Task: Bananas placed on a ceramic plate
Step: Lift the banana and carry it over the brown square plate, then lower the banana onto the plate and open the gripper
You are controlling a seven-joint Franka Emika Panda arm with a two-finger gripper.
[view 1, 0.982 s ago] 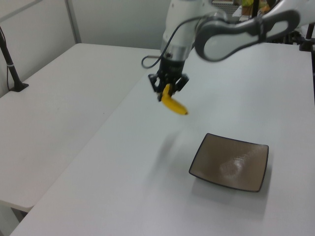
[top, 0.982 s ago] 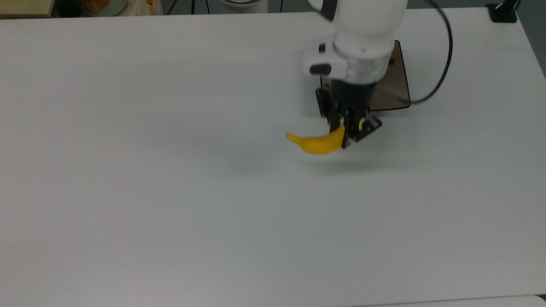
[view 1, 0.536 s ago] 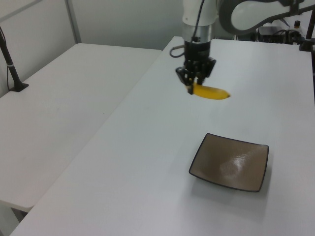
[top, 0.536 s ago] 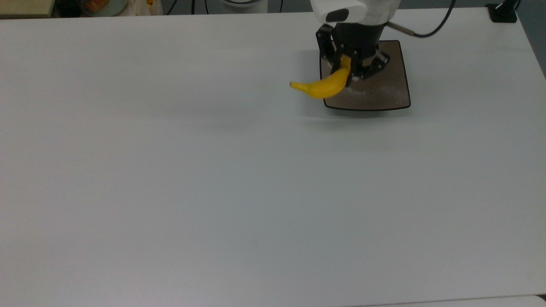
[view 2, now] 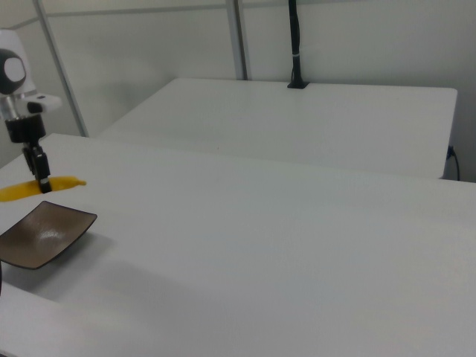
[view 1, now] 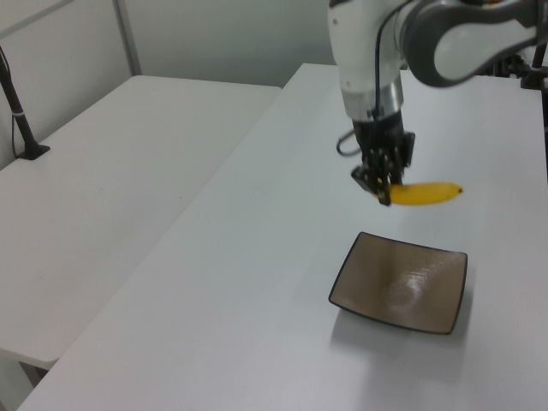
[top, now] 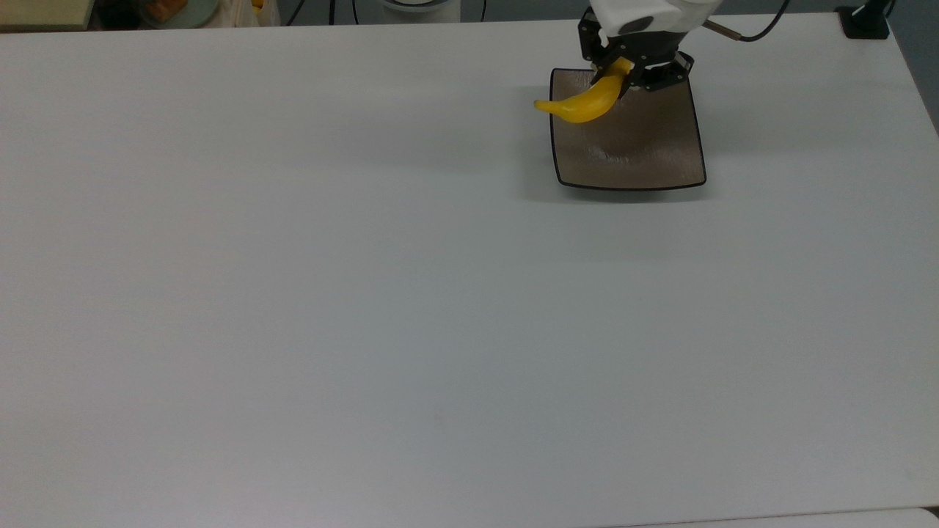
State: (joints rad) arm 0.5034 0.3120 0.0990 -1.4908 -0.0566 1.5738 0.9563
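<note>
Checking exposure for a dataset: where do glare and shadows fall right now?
Left view: a bright sheen on the plate, a soft shadow at its near edge. Top view: a dim highlight mid-plate, a faint shadow below it. Right view: a pale glint in the plate's centre.

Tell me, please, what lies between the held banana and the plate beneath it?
Nothing: the left view shows bare air between banana and plate.

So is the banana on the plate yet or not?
Not yet. The gripper holds the banana in the air above the empty plate.
</note>
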